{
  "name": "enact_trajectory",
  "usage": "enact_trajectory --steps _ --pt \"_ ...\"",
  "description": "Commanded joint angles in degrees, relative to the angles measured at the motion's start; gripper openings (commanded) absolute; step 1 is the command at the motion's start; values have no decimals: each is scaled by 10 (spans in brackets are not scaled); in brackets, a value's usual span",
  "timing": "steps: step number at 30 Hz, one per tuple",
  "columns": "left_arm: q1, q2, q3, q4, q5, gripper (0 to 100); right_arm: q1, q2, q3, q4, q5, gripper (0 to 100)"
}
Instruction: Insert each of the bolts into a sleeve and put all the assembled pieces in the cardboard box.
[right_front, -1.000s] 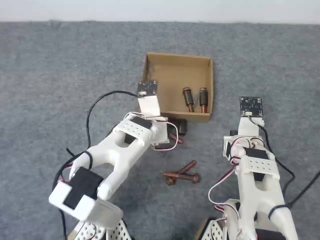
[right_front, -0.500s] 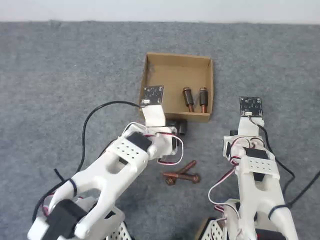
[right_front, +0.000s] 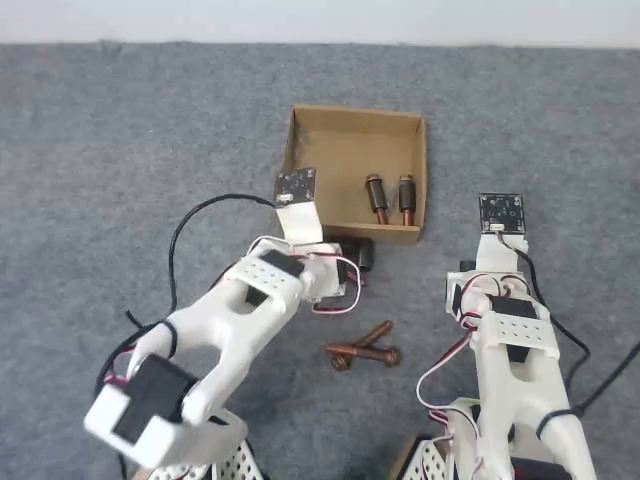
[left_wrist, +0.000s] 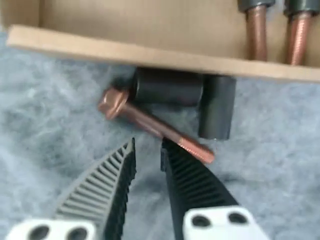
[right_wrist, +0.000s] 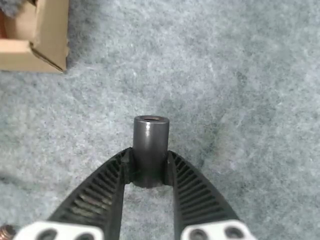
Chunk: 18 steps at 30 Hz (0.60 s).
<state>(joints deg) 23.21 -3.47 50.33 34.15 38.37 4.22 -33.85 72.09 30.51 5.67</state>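
We are looking down at a grey fuzzy surface (right_front: 120, 150) that is spreading out under everything. A plain white wall (right_front: 320, 20) is running along its far edge. An open brown cardboard box (right_front: 352, 118) is sitting on the surface in front of the two arms. Two copper bolts with dark sleeves on them (right_front: 377, 200) are lying side by side inside the box, near its right wall. Two short black tube sleeves (left_wrist: 167, 87) are lying just outside the box, right up against its near wall. A long copper bolt with a six-sided head (left_wrist: 155, 125) is lying slanted just beside them. Two more copper bolts (right_front: 365, 348) are lying crossed over each other between the arms.

The white left arm (right_front: 250, 310) is stretching forward and leaning toward the box. Its left pincer (left_wrist: 147, 160) is pointing down at the long copper bolt, with the tips very close to the shaft. Its toothed fingers are sitting a little apart and nothing is between them. The white right arm (right_front: 512, 335) is reaching straight ahead, to the right of the box. Its right pincer (right_wrist: 148, 167) is squeezing a smooth black tube sleeve (right_wrist: 150, 140) by one end. That sleeve is sticking out past the tips, over the grey surface.
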Motion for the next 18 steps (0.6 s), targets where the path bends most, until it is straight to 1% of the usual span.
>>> enact_trajectory --steps 1,8,13,15,18 --pt "-6 21 -52 -13 27 80 3 -25 -3 -5 9 6" --pt "-5 12 -52 -13 31 80 3 -25 -3 -5 9 6" --pt "1 -67 -16 -20 31 82 3 -25 -3 -5 9 6" --pt "1 -88 6 -44 32 83 3 -25 -3 -5 9 6" --pt "1 -80 28 -88 32 83 3 -25 -3 -5 9 6"
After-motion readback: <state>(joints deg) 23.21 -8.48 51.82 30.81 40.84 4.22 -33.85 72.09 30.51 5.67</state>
